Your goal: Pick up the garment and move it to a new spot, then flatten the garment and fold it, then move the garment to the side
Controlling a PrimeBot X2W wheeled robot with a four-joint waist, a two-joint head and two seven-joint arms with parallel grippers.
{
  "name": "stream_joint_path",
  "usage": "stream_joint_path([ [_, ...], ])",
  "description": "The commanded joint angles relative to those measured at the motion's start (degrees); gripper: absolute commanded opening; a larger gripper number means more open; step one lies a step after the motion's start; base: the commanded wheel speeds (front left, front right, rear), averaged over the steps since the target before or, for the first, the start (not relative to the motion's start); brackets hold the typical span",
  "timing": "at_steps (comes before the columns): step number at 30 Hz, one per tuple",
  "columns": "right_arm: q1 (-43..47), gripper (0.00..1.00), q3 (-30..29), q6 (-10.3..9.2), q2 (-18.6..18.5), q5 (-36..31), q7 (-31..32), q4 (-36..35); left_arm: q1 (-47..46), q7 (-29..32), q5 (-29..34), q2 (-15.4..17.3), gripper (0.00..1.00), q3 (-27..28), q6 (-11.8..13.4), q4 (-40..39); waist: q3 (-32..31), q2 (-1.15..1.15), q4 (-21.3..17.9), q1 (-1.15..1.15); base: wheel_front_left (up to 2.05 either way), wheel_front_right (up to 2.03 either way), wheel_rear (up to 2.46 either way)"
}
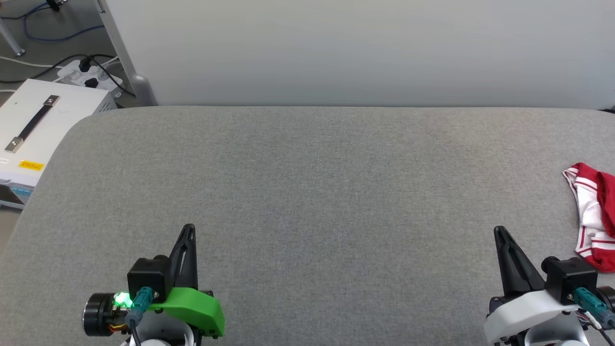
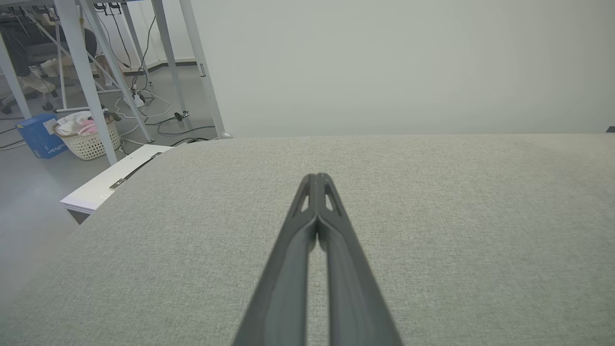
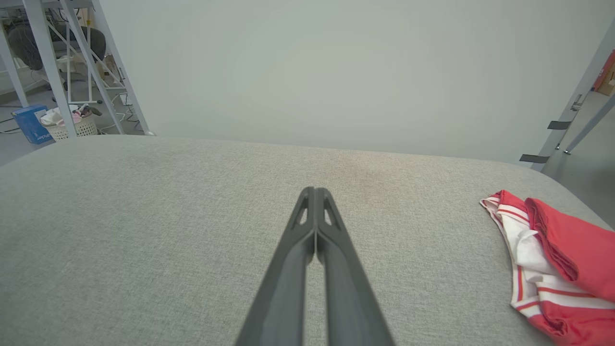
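Note:
The garment (image 1: 596, 214), red with white and red-striped trim, lies bunched at the right edge of the grey table (image 1: 307, 192), partly cut off by the head view's border. In the right wrist view the garment (image 3: 552, 259) sits at the lower right, off to the side of the fingers. My right gripper (image 1: 499, 230) is shut and empty, a little to the left of the garment and nearer the front edge. My left gripper (image 1: 190, 228) is shut and empty over the table's front left. Both pairs of fingertips meet in the wrist views: left gripper (image 2: 317, 177), right gripper (image 3: 314, 190).
A pale partition wall (image 1: 355, 48) runs along the table's far edge. Off the left side stand a white case with a black handle (image 1: 33, 125) and a power strip with cables (image 1: 89, 74). A laundry basket (image 2: 89, 134) and metal frame legs (image 2: 91, 72) are on the floor beyond.

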Motion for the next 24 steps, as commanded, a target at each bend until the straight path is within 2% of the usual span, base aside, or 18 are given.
stream_joint_path([
  [1, -1.2, 0.00, 0.2, -0.02, 0.2, -0.6, 0.3, 0.1, -0.3, 0.3, 0.6, -0.3, 0.00, 0.2, 0.5, -0.3, 0.0, 0.00, 0.0, 0.00, 0.00, 0.00, 0.00],
  [24, -2.4, 0.00, 0.7, -0.03, 0.4, -2.4, 3.0, 0.2, -0.5, 3.0, 1.6, -0.4, 0.00, 0.8, 1.2, -1.5, -0.2, 0.00, -0.6, 0.00, 0.00, 0.00, 0.00],
])
